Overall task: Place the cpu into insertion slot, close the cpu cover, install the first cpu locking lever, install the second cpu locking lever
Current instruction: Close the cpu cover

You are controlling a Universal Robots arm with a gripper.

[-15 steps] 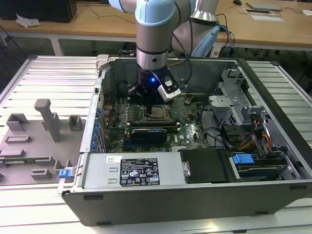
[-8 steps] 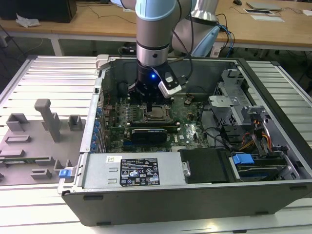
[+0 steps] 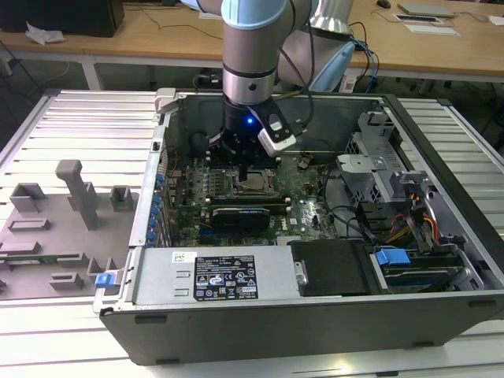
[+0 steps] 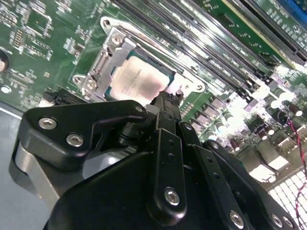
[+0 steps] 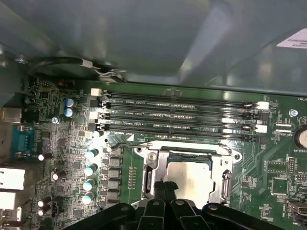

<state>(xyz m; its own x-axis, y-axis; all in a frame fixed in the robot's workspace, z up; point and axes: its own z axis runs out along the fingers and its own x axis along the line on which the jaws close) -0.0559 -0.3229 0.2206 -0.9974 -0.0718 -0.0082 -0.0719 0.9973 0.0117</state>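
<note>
The cpu [image 4: 136,84] [image 5: 192,175] lies flat in the insertion slot on the green board, its silver top showing; the slot's contact field is hidden beneath it. The cpu cover [image 4: 108,60] [image 5: 152,165], a silvery frame, lies down around the chip. A thin wire lever [image 5: 144,144] runs along the socket's edge by the memory slots. My gripper [image 3: 246,175] [image 4: 168,98] [image 5: 165,186] reaches down inside the computer case, directly over the socket's edge. Its black fingers are shut together with nothing between them, tips close to the cover's rim beside the chip.
Long black memory slots [image 5: 177,115] run beside the socket. A black fan-card [image 3: 240,214] sits near the socket, then the power supply [image 3: 213,276]. A drive cage [image 3: 378,173] and cables fill the exterior view's right. Case walls enclose the board. A grey fixture tray [image 3: 63,213] lies outside.
</note>
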